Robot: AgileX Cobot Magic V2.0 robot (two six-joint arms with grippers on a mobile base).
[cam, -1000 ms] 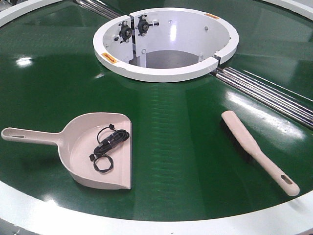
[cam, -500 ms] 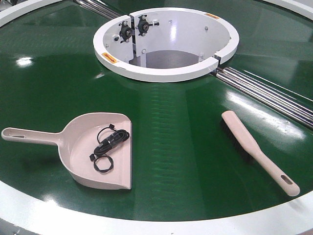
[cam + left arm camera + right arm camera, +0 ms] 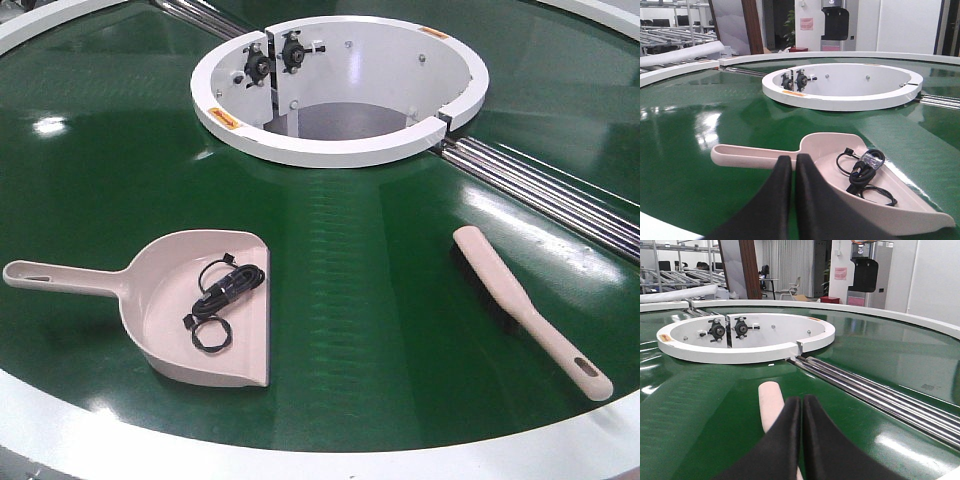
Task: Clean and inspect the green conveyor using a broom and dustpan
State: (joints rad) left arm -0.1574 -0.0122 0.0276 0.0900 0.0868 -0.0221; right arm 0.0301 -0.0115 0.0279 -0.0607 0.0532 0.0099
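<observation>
Broom (image 3: pixel 520 305): light, stiff plastic (we'd grip mid-handle). Left pincer (image 3: pixel 793 161) and right pincer (image 3: pixel 801 402) closed, empty.

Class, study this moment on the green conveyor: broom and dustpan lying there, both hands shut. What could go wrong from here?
1. The black cable coiled in the dustpan may slide out over the flat lip if the handle is lifted steeply.
2. The left hand and right hand are both shut; each must open before gripping, or it may shove the dustpan or the broom across the glossy green conveyor.
</observation>
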